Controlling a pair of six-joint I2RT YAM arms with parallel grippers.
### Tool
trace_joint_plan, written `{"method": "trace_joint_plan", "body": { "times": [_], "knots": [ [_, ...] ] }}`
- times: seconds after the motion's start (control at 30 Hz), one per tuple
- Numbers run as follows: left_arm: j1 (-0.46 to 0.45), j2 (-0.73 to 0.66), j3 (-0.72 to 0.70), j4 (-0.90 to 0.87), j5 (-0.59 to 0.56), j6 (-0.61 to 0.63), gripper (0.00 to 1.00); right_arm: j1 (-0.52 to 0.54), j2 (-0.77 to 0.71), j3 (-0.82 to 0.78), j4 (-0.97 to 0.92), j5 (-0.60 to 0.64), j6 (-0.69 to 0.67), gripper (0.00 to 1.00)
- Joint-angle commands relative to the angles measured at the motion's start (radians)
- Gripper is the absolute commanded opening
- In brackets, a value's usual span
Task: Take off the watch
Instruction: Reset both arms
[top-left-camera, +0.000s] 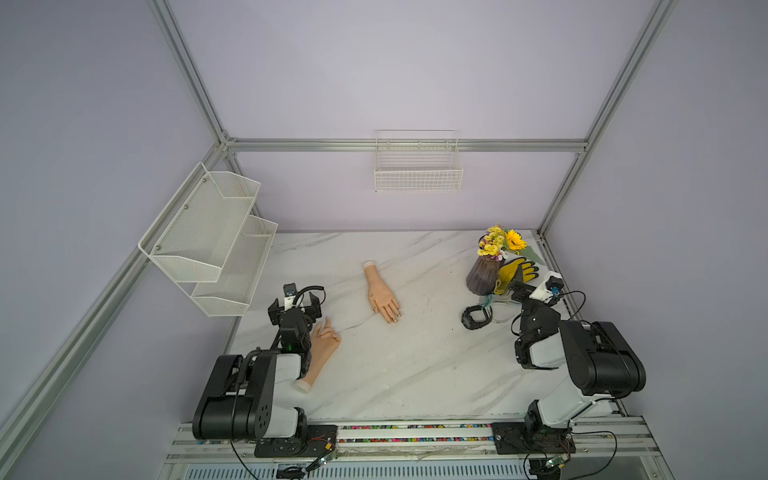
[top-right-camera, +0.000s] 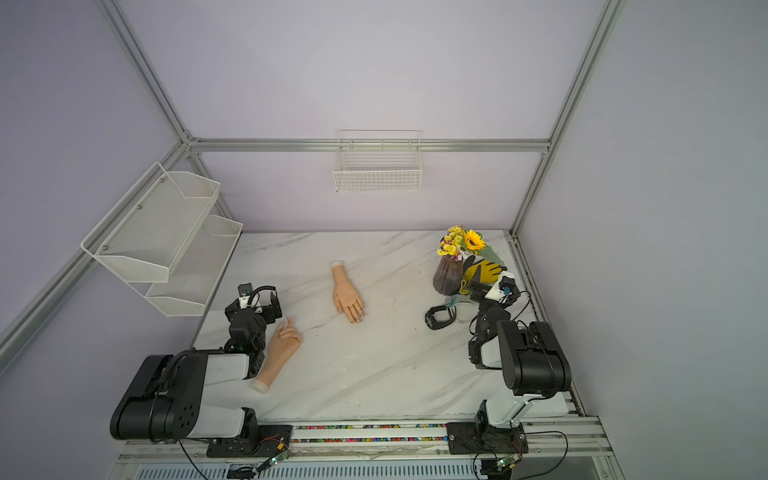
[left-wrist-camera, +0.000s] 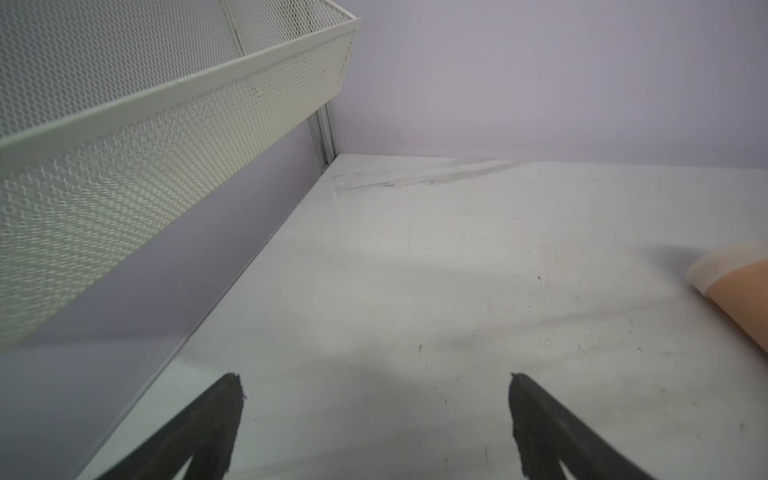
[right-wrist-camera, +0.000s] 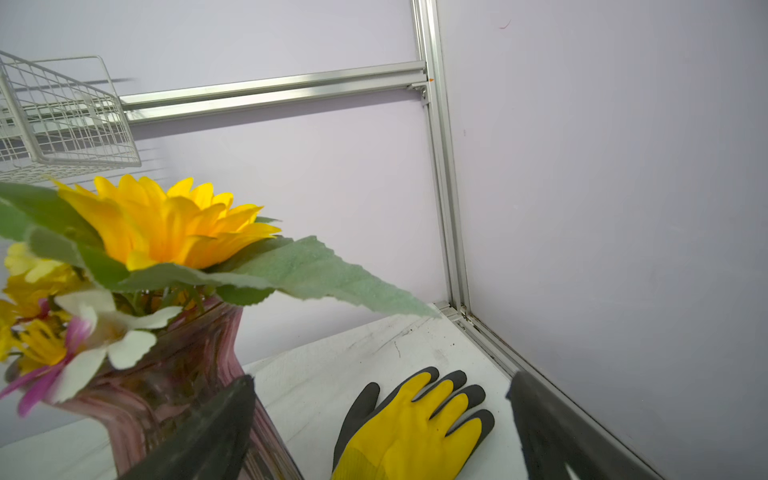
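1. We see the watch (top-left-camera: 477, 316) lying on the table (top-left-camera: 415, 365), strap looped, near the vase (top-left-camera: 482, 276) and off both dummy hands. We judge the task done.
2. Right claw (right-wrist-camera: 380, 380): jaws wide apart and empty, above the glove (right-wrist-camera: 411, 432), just beside the vase.
3. Left claw (left-wrist-camera: 374, 380): wide apart and empty, over bare table beside the near hand (top-left-camera: 322, 345).
4. Risk: the right arm swinging away could clip the vase and tip it onto the watch.
5. Risk: a right jaw dipping could snag the glove.
6. Risk: the left arm pulling in could shove the near hand. The far hand (top-left-camera: 382, 297) lies well apart.
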Motion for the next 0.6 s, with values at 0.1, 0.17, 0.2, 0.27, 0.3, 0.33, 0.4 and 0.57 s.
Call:
{"method": "trace_joint_plan", "body": {
  "times": [0.1,0.17,0.2,0.27,0.3,0.33,0.4,0.57],
  "knots": [
    [0.014,0.040,0.066,-0.031,0.118,-0.038,1.00,0.003,-0.011,0.007,0.138,0.005,0.005,0.98],
    [0.018,0.040,0.026,0.044,0.130,-0.041,1.00,0.005,-0.008,0.009,0.140,0.005,0.005,0.98],
    [0.017,0.037,0.029,0.032,0.131,-0.042,1.00,0.005,-0.009,0.009,0.135,0.006,0.005,0.97],
    [0.012,0.040,0.062,-0.027,0.126,-0.033,1.00,0.006,-0.009,0.009,0.138,0.008,0.004,0.97],
    [0.006,0.029,0.069,-0.055,0.120,-0.035,1.00,0.006,-0.008,0.009,0.139,0.008,0.005,0.98],
    [0.006,0.024,0.075,-0.075,0.120,-0.041,1.00,0.007,-0.008,0.010,0.139,0.007,0.004,0.98],
    [0.006,0.025,0.075,-0.072,0.118,-0.035,1.00,0.007,-0.009,0.008,0.137,0.008,0.003,0.97],
    [0.005,0.031,0.071,-0.058,0.121,-0.029,1.00,0.020,-0.003,0.027,0.114,-0.029,-0.029,0.98]
  ]
}}
